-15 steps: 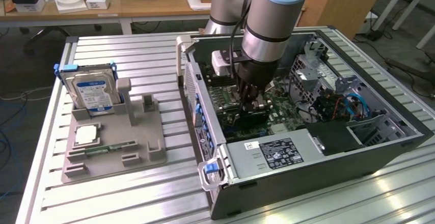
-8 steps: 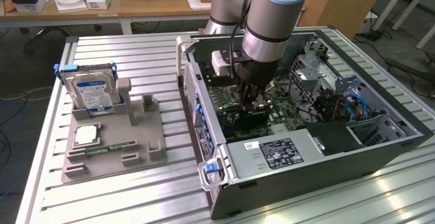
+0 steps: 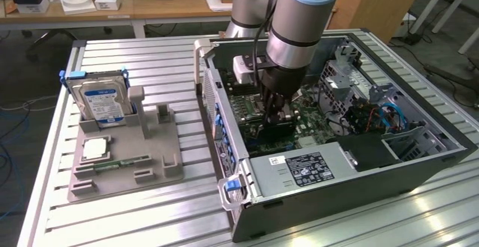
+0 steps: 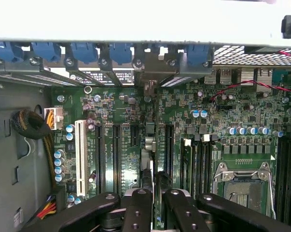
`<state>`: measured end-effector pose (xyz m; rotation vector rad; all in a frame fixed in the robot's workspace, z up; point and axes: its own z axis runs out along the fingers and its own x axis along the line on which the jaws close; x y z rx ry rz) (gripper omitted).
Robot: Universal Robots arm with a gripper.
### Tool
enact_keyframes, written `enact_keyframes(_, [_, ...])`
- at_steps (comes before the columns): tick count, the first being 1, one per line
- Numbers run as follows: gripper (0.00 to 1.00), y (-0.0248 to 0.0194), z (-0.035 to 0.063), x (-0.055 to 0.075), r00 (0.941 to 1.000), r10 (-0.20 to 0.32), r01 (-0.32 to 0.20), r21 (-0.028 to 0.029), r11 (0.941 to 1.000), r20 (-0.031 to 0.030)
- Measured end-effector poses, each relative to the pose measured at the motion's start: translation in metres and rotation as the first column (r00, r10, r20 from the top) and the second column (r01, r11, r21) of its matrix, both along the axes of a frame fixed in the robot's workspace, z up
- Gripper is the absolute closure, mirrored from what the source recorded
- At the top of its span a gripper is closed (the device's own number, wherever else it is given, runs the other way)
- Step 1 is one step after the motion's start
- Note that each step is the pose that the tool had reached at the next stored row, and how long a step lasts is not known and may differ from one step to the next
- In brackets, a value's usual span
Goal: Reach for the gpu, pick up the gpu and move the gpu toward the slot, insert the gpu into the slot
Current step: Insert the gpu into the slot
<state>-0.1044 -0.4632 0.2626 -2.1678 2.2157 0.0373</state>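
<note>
Inside the open computer case (image 3: pixel 419 163), the gpu (image 4: pixel 150 145) stands on edge on the green motherboard (image 4: pixel 121 111), seen edge-on as a thin dark card. Its silver bracket end (image 4: pixel 148 87) meets the case's rear wall under the blue clips. The card covers the slot it stands in, among the long black slots. My gripper (image 4: pixel 154 193) is at about the middle of the card's length, with a black finger (image 4: pixel 138 203) close on each side, shut on it. In the exterior view, the gripper (image 3: pixel 275 112) reaches straight down into the case over the dark card (image 3: pixel 279 126).
Case walls surround the arm, with a power supply (image 3: pixel 299 168) close in front and a drive cage (image 3: pixel 359 90) behind. A CPU socket (image 4: pixel 244 186) and a cable bundle (image 4: pixel 32 125) flank the card. Outside the case, a grey fixture (image 3: pixel 123 174) holds a hard drive (image 3: pixel 105 104) and a memory stick (image 3: pixel 123 161).
</note>
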Motion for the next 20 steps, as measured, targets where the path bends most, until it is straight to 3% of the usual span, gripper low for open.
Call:
enact_keyframes(6, [0.82,0.0001,0.0082,0.0000,1.0000,0.000,0.000,0.0008,1.0000,0.0001])
enact_keyframes(10, [0.83,0.0001,0.0083,0.0000,1.0000,0.000,0.000,0.0009,1.0000,0.0001])
enact_keyframes(11, [0.89,0.0001,0.0083,0.0000,1.0000,0.000,0.000,0.0008,1.0000,0.0001])
enact_keyframes(20, [0.90,0.0001,0.0083,-0.0001,1.0000,0.000,0.000,0.0008,1.0000,0.0001])
